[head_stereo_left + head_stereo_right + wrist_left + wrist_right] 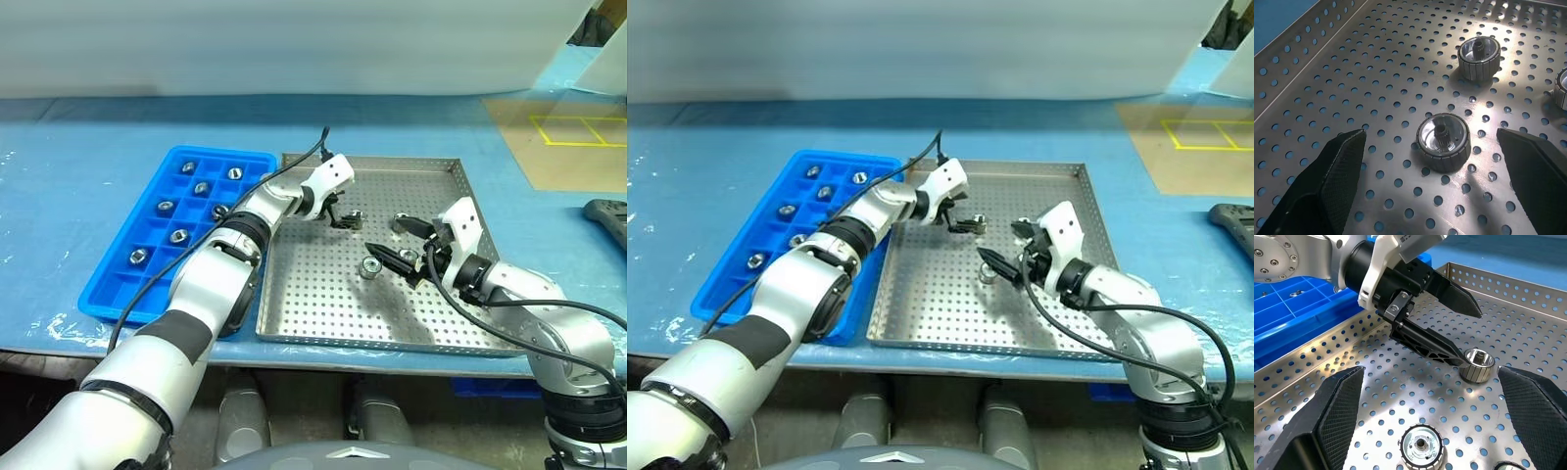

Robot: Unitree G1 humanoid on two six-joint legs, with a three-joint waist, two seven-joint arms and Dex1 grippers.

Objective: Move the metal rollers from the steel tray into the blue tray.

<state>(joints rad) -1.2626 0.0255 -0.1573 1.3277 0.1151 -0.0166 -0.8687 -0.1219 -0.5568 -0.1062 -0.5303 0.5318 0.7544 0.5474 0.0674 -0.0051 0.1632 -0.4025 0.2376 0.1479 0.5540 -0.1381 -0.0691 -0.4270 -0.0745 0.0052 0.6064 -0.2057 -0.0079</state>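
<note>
the metal rollers (370, 266) are split between two containers. seven of them sit in the blue tray (108, 291), each alone in its own small square compartment, spread over several columns, with three of them in the outer column. the blue tray lies just beside the steel tray's left rim, on a blue table cover (69, 186). a few rollers are left on the perforated floor of the steel tray, all in its middle to far part: one near the left gripper (345, 217), one standing alone toward the centre, and others close to the right gripper (400, 247), partly hidden by it.

the left gripper reaches in over the steel tray's left rim, its two black fingers (1327, 186) spread wide and holding nothing. in its wrist view a roller (1443, 141) lies on the tray floor between the two fingers, not touched by either, with a second roller (1478, 58) farther off. in the right wrist view the lower finger's tip sits right against the roller's side.

the right gripper hangs over the tray's right half, fingers (1334, 426) also wide apart and empty, with a roller (1421, 446) on the floor between them.
</note>
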